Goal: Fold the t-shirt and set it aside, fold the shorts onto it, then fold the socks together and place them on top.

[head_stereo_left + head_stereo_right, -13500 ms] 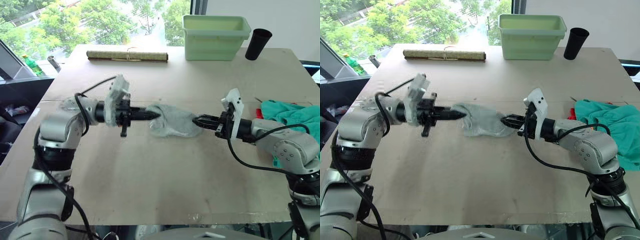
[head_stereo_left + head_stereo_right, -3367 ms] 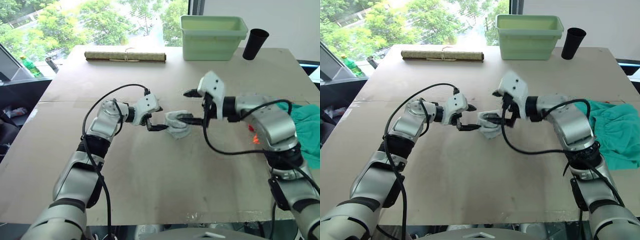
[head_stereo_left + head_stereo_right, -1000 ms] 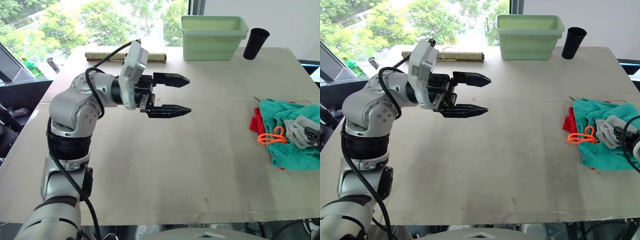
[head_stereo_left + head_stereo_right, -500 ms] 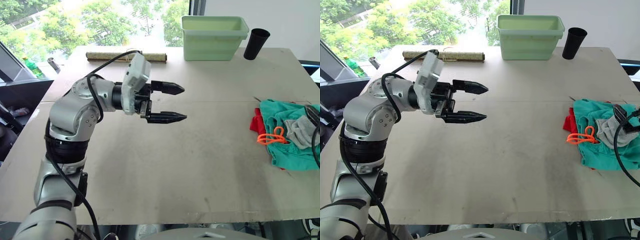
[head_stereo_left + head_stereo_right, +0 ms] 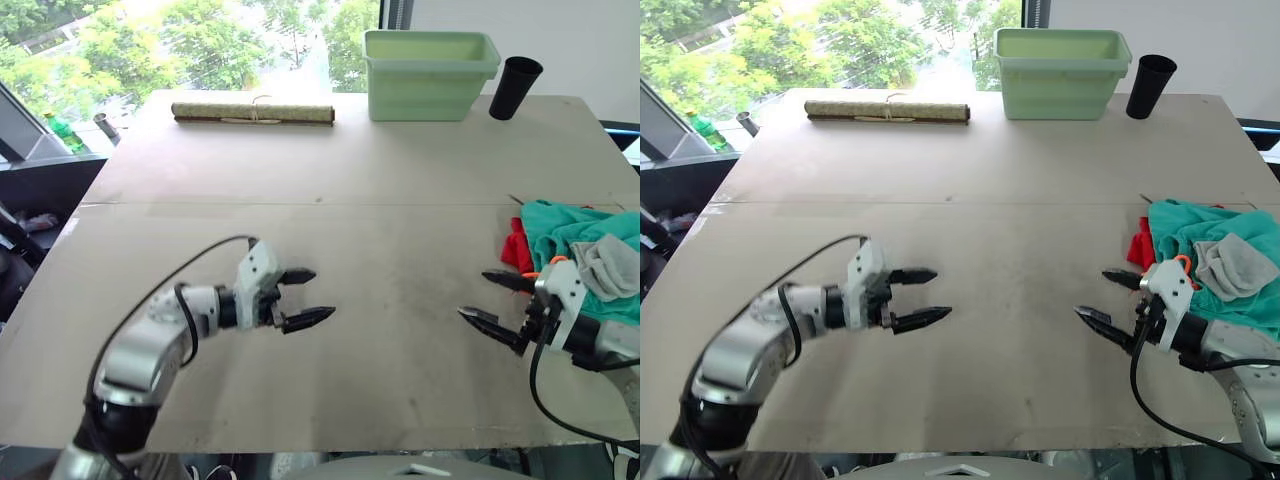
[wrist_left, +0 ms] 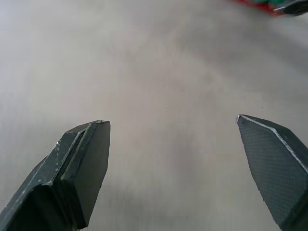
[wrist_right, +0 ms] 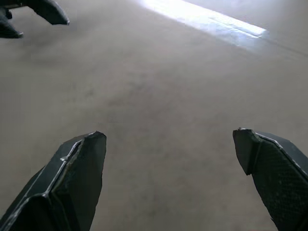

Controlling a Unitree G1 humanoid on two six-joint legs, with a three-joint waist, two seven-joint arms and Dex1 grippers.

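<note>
At the table's right edge lies a pile: the teal-green shorts (image 5: 562,224) rest on the red t-shirt (image 5: 515,252), of which just an edge peeks out at the left. The light-grey socks (image 5: 607,266) sit bunched on top of the shorts, by the orange drawstring (image 5: 1180,260). My right gripper (image 5: 474,293) hovers low just left of the pile, open and empty, pointing left. My left gripper (image 5: 321,294) hangs low over the front-left of the table, open and empty, pointing right. The left fingers (image 6: 82,168) and the right fingers (image 7: 79,168) stand wide apart over bare tabletop.
A pale green bin (image 5: 430,58), a black cup (image 5: 515,88) and a rolled mat (image 5: 253,112) stand along the far edge. Bare tabletop (image 5: 390,250) stretches between my two grippers. The front edge runs close below both arms.
My left arm has dropped from mid-height to low near the front edge. My right gripper has left the socks on the pile and swung forward and left, open.
</note>
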